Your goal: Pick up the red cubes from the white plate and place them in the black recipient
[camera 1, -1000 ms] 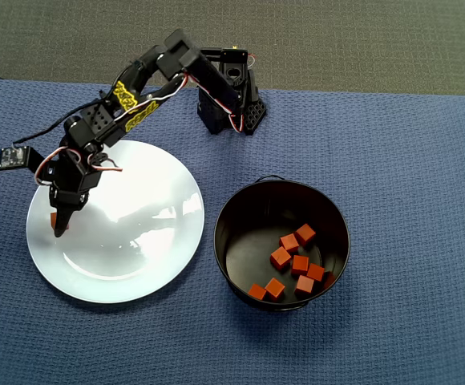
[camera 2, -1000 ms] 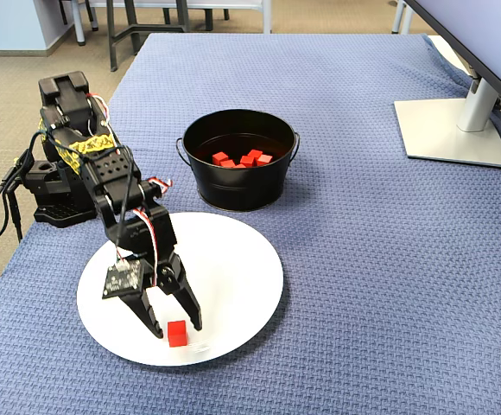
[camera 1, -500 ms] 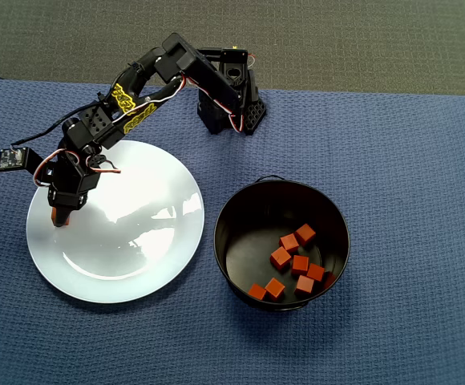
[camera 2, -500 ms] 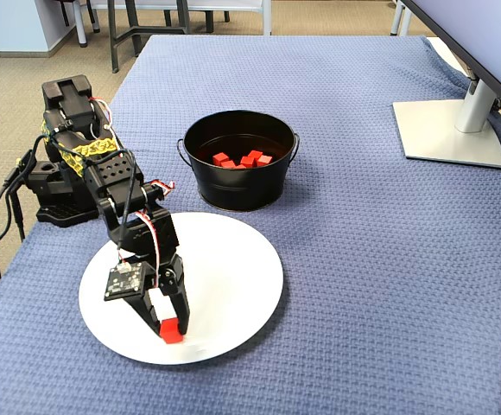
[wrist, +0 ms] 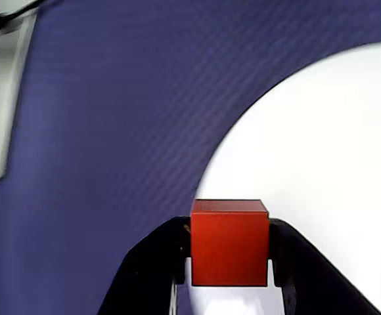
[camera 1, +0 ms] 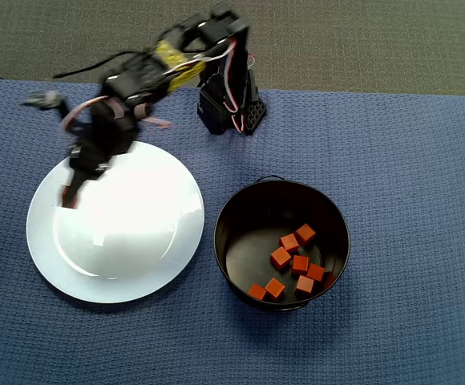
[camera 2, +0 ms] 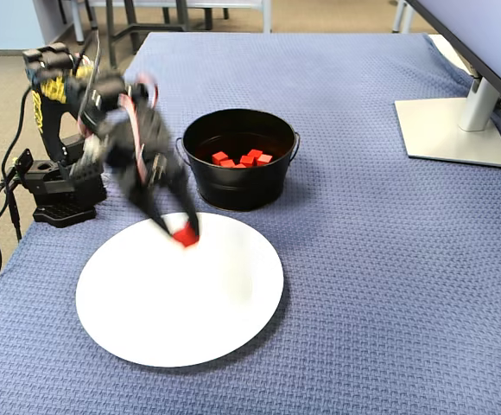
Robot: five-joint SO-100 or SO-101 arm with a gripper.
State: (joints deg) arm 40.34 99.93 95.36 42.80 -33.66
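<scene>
My gripper [wrist: 230, 230] is shut on one red cube [wrist: 229, 243], held squarely between the two black fingers. In the fixed view the gripper [camera 2: 181, 232] is motion-blurred and carries the cube [camera 2: 184, 235] above the far edge of the white plate [camera 2: 207, 320]. Seen from overhead, the gripper [camera 1: 69, 195] hangs over the left part of the plate [camera 1: 128, 257]. The black recipient [camera 1: 224, 241] stands to the right of the plate with several red cubes [camera 1: 299, 265] on its bottom; they also show inside the recipient [camera 2: 233, 194] as red cubes [camera 2: 242, 159] in the fixed view.
The arm's base [camera 1: 228, 108] sits at the back edge of the blue woven cloth [camera 1: 409, 160]. A monitor stand [camera 2: 449, 130] rests on the cloth far right in the fixed view. Cables [camera 2: 0, 216] hang off the table beside the base.
The gripper closed on the cube at the plate's near-left rim, lifted it off the plate and swung up and toward the pot; the arm is now blurred.
</scene>
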